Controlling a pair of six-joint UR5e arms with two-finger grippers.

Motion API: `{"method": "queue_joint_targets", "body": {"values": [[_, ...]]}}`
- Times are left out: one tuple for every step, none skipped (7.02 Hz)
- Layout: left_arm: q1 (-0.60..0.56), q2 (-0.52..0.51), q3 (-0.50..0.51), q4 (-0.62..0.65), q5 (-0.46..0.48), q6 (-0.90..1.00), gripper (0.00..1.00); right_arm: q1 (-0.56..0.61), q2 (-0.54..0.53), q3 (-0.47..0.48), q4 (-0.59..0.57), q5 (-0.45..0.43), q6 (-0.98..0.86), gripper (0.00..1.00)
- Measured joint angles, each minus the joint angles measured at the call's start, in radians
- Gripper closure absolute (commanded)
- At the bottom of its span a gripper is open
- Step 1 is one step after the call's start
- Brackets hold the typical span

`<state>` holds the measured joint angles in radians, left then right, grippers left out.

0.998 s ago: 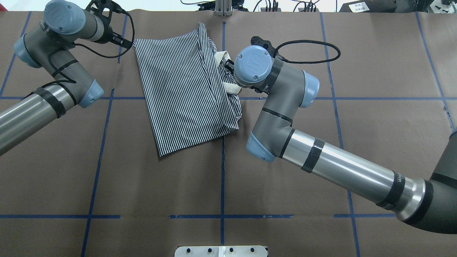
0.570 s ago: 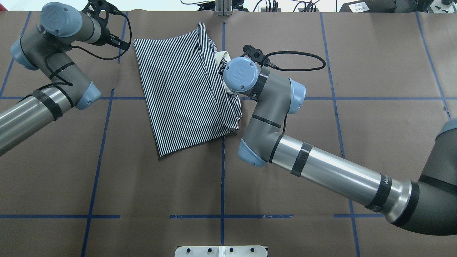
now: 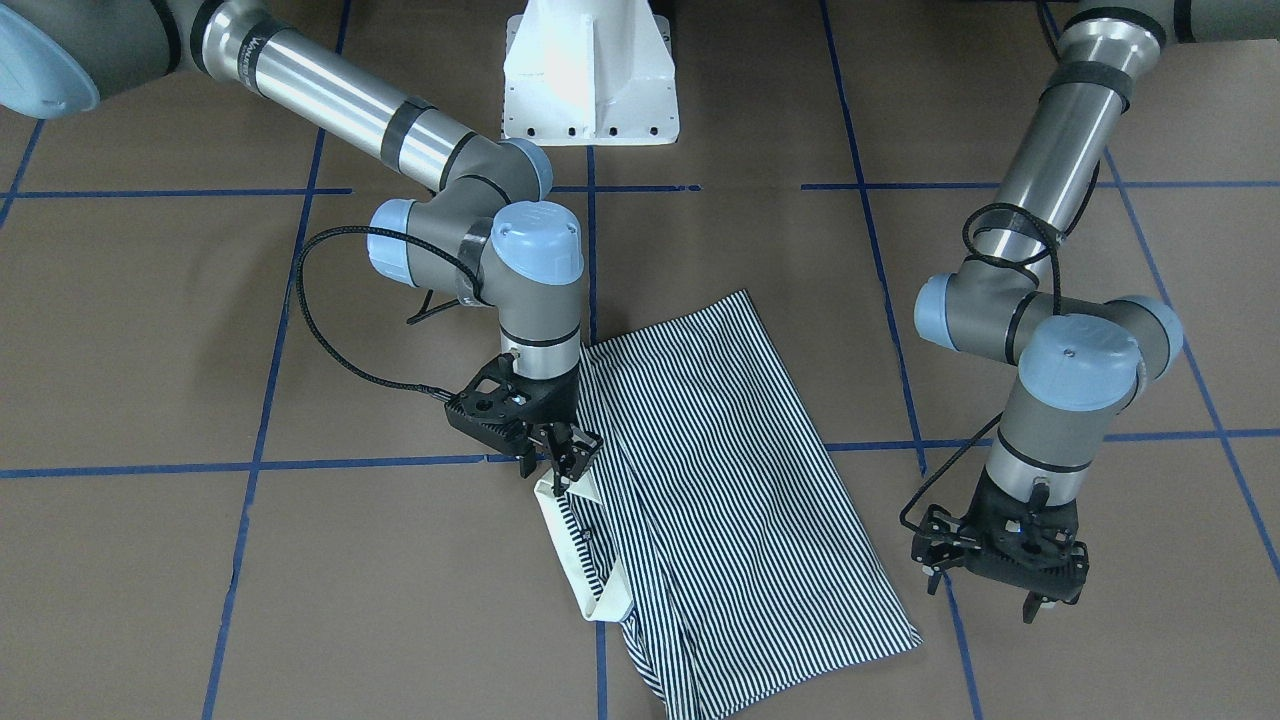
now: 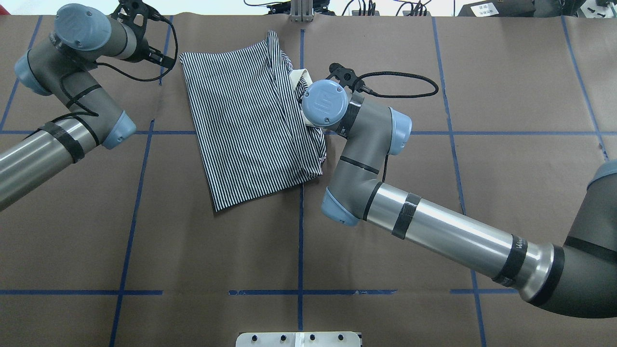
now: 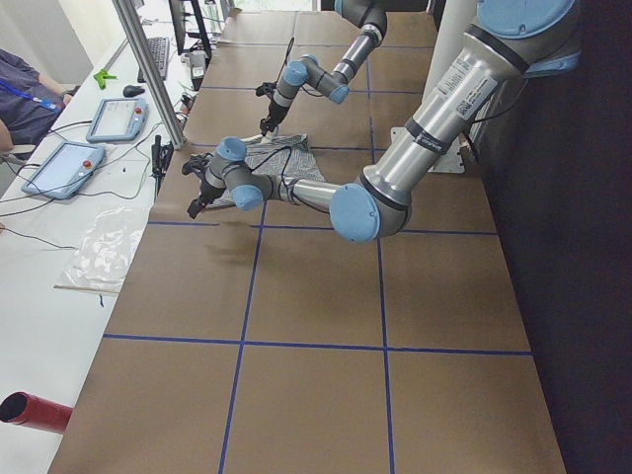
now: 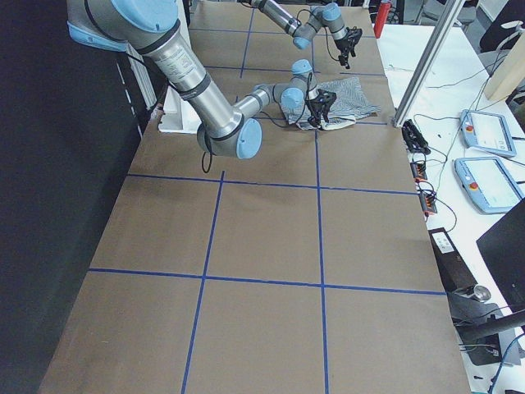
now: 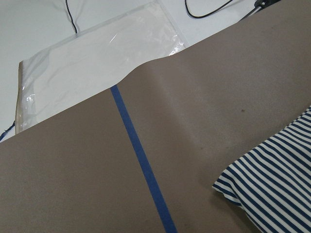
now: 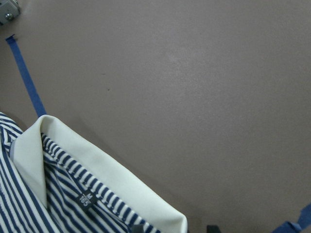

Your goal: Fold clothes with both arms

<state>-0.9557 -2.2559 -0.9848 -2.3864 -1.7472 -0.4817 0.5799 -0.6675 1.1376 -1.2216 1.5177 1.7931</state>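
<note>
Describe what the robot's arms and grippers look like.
The left arm and right arm are silver-grey tubes with light blue joint caps, black bands and looping black cables. The left gripper and right gripper are black, open-framed, two-fingered.

The near left arm (image 5: 425,126) reached across the blue-taped table (image 5: 316,326), its gripper (image 5: 197,193) beside a striped shirt (image 5: 294,152). The far right arm (image 5: 316,81) bent down over the shirt's far edge. Two teach pendants (image 5: 61,168) lay alongside.
</note>
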Motion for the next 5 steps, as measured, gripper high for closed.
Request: {"method": "queue_joint_targets", "body": {"values": [[0.000,0.000,-0.001,0.000,0.000,0.000,0.00,-0.001,0.001,-0.002,0.000,0.000,0.006,1.00],[0.000,0.001,-0.001,0.000,0.000,0.000,0.00,-0.001,0.002,-0.002,0.000,0.000,0.011,1.00],[0.001,0.002,-0.002,-0.001,0.000,-0.001,0.00,-0.001,0.002,-0.002,-0.001,0.000,0.012,1.00],[0.001,0.008,-0.009,-0.001,0.000,-0.002,0.00,-0.001,0.002,0.001,-0.001,0.001,0.011,1.00],[0.002,0.016,-0.025,-0.001,0.000,-0.007,0.00,-0.001,-0.002,0.014,-0.003,0.004,0.008,1.00]]}}
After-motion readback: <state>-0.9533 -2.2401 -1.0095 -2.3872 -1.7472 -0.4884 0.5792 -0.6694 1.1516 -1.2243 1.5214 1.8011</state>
